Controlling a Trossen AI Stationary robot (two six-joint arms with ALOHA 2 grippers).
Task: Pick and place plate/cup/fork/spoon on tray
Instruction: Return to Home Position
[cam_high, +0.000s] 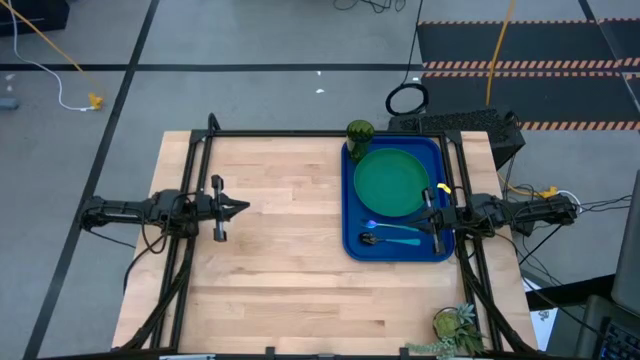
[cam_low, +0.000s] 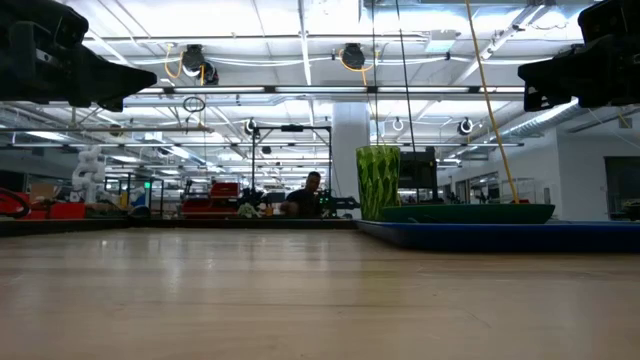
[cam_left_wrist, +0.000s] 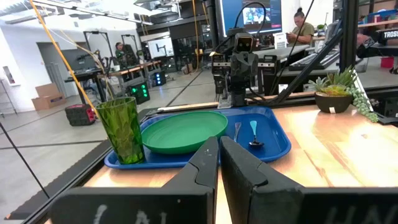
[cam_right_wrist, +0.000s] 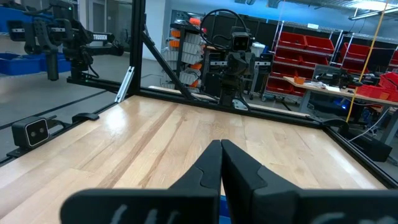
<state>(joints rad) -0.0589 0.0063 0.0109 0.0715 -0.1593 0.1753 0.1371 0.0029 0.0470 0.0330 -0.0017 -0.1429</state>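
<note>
From above, the left hand (cam_high: 240, 208) hovers over the bare left part of the wooden counter (cam_high: 280, 270), its fingers pressed together, gripping nothing. The right hand (cam_high: 428, 208) sits over the right edge of the tray (cam_high: 352, 200), fingers likewise closed and empty. The tray lies at the counter's far right; on it the plate (cam_high: 392, 182) fills the far half, the cup (cam_high: 360, 131) stands at the far left corner just beside the plate, and the fork (cam_high: 395, 227) and spoon (cam_high: 390, 240) lie side by side on the near half. A small potted plant (cam_high: 455, 326) sits at the near right corner of the counter.

At counter height, the cup (cam_low: 378, 182) stands upright on the tray (cam_low: 500, 236) left of the plate (cam_low: 466, 213).

The left wrist shows closed fingers (cam_left_wrist: 205, 168) facing the tray (cam_left_wrist: 277, 146), with cup (cam_left_wrist: 121, 129), plate (cam_left_wrist: 185, 130), fork (cam_left_wrist: 237, 130) and spoon (cam_left_wrist: 254, 134) all on it.

The right wrist shows closed fingers (cam_right_wrist: 211, 168) above the tray, with bare counter (cam_right_wrist: 155, 143) beyond.
</note>
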